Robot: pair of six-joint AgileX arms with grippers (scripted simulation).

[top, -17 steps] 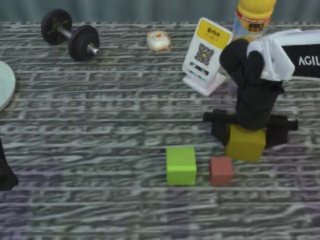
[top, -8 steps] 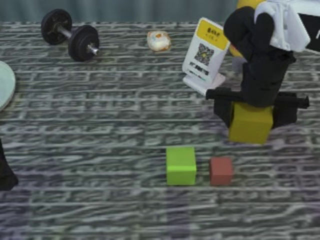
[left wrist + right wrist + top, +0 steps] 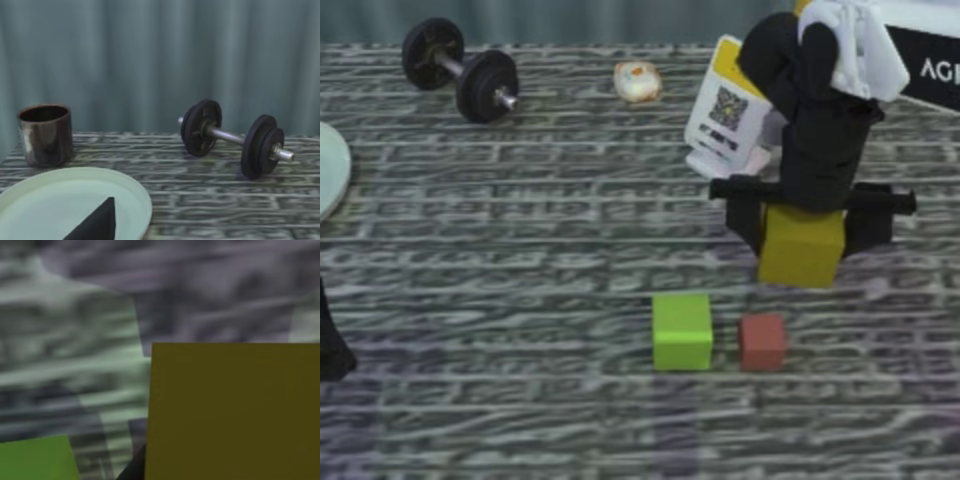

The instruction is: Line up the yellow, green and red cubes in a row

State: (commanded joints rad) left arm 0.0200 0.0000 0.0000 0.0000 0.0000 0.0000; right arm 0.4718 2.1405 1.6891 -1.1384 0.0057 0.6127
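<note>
My right gripper (image 3: 804,222) is shut on the yellow cube (image 3: 801,249) and holds it above the table, right of centre. That mustard cube fills much of the right wrist view (image 3: 232,410). Below it on the table the lime green cube (image 3: 682,330) and the small dull red cube (image 3: 762,341) sit side by side with a small gap; a corner of the green cube (image 3: 35,460) shows in the right wrist view. My left arm (image 3: 330,345) stays parked at the left edge.
A black dumbbell (image 3: 460,68) lies at the back left. A QR-code sign (image 3: 725,115) and a small white-orange item (image 3: 637,82) stand at the back. A pale green plate (image 3: 70,200) and a dark cup (image 3: 45,134) sit far left.
The right gripper has lifted the yellow cube off the table and carried it up and slightly left. The green and red cubes have not moved.
</note>
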